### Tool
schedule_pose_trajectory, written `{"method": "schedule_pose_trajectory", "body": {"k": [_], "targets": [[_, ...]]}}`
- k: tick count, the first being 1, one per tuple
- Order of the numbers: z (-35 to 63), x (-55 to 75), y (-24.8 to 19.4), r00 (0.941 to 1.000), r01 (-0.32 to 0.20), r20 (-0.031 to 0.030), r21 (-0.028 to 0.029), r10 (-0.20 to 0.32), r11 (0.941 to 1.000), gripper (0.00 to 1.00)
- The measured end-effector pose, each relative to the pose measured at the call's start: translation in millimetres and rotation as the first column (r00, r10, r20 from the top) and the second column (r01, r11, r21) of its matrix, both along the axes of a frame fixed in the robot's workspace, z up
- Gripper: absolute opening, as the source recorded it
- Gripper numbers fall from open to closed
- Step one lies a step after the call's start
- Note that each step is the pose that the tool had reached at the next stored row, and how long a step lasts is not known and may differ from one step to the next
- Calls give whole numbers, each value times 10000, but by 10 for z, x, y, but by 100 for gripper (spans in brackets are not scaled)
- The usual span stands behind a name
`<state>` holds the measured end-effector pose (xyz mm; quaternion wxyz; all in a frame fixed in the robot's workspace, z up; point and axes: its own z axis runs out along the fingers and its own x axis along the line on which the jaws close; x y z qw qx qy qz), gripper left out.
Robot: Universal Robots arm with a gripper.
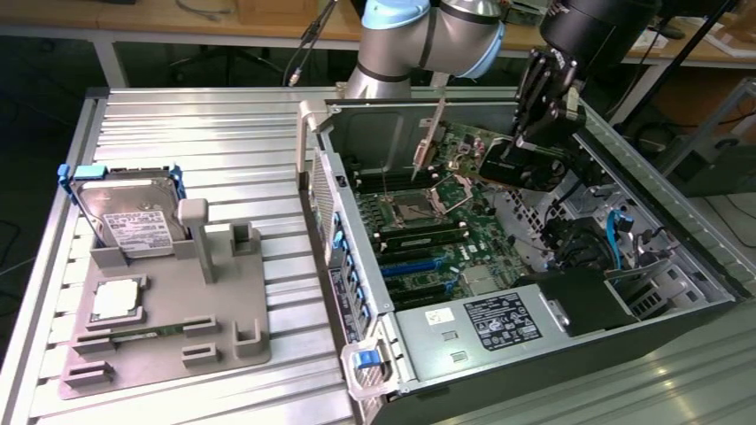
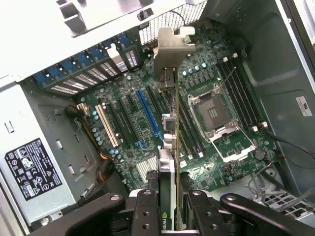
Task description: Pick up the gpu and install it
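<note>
Our gripper point(image 2: 170, 204) pinches the gpu point(image 2: 171, 130) tight above the motherboard point(image 2: 229, 167); we should hold it straight, not tilted.

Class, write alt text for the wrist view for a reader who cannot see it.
The end effector grips a gpu edge-on, its silver bracket at the far end, above the motherboard inside an open computer case. An empty CPU socket lies beside the card, expansion slots on its other side.
</note>
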<state>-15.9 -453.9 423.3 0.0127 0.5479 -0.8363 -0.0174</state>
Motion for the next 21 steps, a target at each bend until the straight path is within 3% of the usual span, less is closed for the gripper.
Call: {"method": "schedule_pose_trajectory", "body": {"k": [12, 21], "targets": [[0, 0, 0, 9949, -1013, 0, 0, 1013, 9949, 27], [0, 0, 0, 9811, -1933, 0, 0, 1933, 9811, 27]]}}
